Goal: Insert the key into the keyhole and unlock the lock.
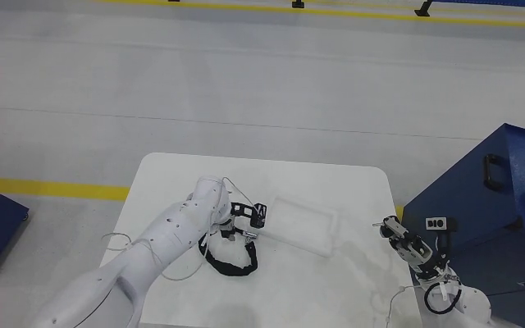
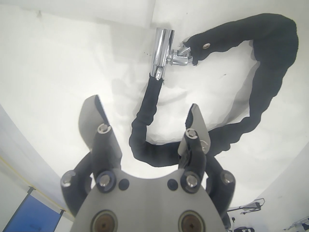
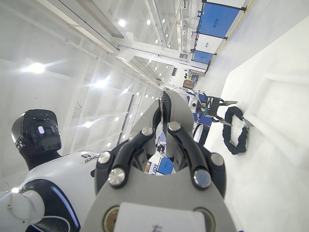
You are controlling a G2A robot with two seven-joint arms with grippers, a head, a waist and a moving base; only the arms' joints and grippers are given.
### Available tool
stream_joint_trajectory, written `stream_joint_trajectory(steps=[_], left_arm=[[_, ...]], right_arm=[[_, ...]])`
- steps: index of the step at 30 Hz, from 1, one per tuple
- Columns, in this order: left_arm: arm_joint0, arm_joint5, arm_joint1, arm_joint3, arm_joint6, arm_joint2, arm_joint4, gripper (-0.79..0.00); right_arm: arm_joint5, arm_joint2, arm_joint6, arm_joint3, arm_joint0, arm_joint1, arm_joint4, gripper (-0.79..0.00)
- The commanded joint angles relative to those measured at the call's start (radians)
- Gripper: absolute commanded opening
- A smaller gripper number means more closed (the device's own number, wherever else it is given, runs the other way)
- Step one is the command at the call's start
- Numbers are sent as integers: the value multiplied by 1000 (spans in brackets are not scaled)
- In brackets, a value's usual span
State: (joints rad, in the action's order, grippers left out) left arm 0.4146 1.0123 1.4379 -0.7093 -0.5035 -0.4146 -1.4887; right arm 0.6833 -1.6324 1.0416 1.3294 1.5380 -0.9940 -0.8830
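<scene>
The pale grey floor (image 1: 246,82) takes up the upper half of the top view, glossy, with a faint seam (image 1: 246,125) running across it. A yellow line (image 1: 328,10) runs along the top edge. A yellow stripe (image 1: 57,189) comes in from the left edge and meets the left side of the white bench (image 1: 164,176), whose corners are rounded. A blue cabinet (image 1: 484,213) with a black handle (image 1: 492,170) stands at the right edge, just beside the bench. The right wrist view shows a high white ceiling (image 3: 72,49) with beams (image 3: 96,37), lit round lamps (image 3: 122,22) and blue panels (image 3: 214,22) farther off.
</scene>
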Motion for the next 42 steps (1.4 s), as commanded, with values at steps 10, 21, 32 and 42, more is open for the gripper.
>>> stream_joint_trajectory(steps=[10,21,32,42], left_arm=[[-30,0,56,102,57,69,22,-529],[-44,-9,107,196,60,94,12,-634],[-52,-31,149,231,88,127,-64,-606],[-56,-29,175,269,115,142,-111,-603]], right_arm=[[0,0,0,0,0,0,0,-785],[0,0,0,0,0,0,0,-785],[0,0,0,0,0,0,0,-785],[0,0,0,0,0,0,0,-785]])
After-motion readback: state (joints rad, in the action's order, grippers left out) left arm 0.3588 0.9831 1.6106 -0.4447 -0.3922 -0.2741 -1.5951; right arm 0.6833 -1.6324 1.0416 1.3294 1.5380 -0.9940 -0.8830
